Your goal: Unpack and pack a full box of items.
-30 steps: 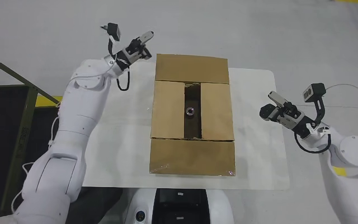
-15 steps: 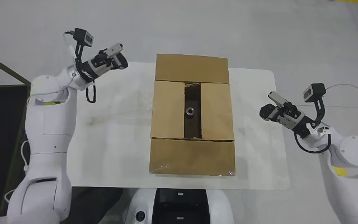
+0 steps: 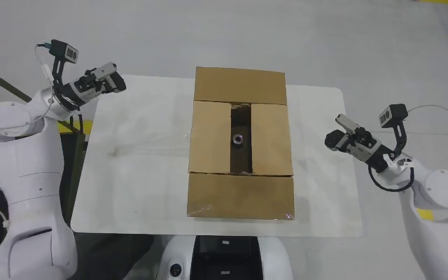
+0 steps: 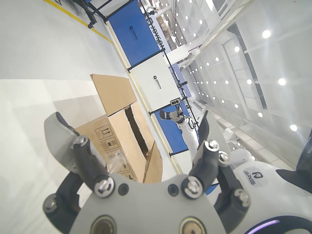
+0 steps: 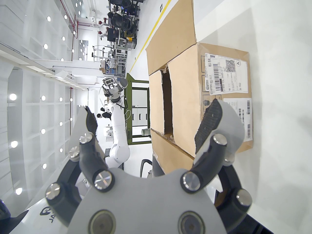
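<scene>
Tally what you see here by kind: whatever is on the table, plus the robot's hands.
box: 1
round item seen through the gap between the flaps: 1
hands: 2, the left hand and the right hand, both open
Total: 4

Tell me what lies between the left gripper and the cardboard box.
The stretch is bare: the top view shows just white table between the left gripper and the cardboard box.
</scene>
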You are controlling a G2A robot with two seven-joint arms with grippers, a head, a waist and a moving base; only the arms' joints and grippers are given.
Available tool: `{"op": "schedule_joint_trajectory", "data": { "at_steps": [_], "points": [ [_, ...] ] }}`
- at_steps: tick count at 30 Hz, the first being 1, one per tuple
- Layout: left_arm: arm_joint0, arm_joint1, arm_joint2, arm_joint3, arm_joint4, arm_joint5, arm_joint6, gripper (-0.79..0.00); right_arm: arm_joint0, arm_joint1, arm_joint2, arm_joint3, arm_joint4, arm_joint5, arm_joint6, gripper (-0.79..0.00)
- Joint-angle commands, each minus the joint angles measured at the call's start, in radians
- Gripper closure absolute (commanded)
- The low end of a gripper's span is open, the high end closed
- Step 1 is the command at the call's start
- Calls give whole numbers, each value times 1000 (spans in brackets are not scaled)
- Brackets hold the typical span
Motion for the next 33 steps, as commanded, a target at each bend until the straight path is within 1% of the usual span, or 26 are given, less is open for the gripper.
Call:
{"op": "schedule_joint_trajectory", "data": {
  "at_steps": [1,6,26,33],
  "points": [
    [-8,7,-7,15,-1,-1,-24,-785,0,0,0,0,0,0,0,-785],
    [-22,18,-4,41,-6,2,-70,-785,0,0,0,0,0,0,0,-785],
    [-22,18,-4,41,-6,2,-70,-785,0,0,0,0,0,0,0,-785],
    [-22,18,-4,41,-6,2,-70,-785,26,-6,-70,-21,-17,26,-36,-785]
  ]
}}
